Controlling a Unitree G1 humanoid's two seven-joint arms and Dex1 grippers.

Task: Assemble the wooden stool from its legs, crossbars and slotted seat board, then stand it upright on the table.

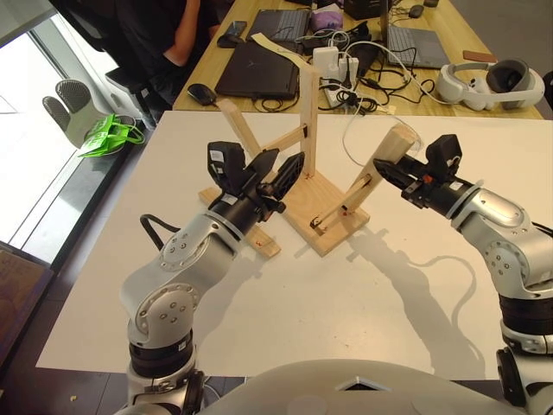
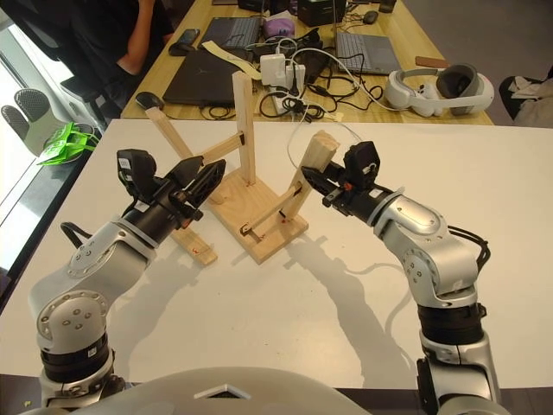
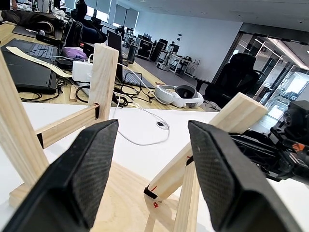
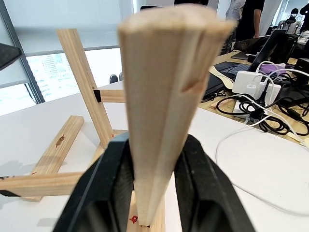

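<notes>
The slotted seat board [image 1: 324, 216] lies flat mid-table. One wooden leg [image 1: 309, 121] stands upright in it, joined by a crossbar [image 1: 281, 138] to a slanted leg [image 1: 235, 125]. Another leg [image 1: 380, 164] leans up from the board's right side, and my right gripper [image 1: 390, 170] is shut on its upper part; the fingers [image 4: 111, 188] clamp the leg [image 4: 164, 96]. My left gripper [image 1: 278, 173] hovers open just left of the board, its pads [image 3: 82, 179] spread with nothing between. A loose wooden piece [image 1: 261, 239] lies on the table under my left forearm.
A thin white cable [image 1: 350, 143] loops over the table behind the stool. Beyond the table's far edge a wooden desk holds laptops [image 1: 259, 69], a power adapter [image 1: 330, 62], tangled cables and a white headset [image 1: 479, 85]. White table stretches in front.
</notes>
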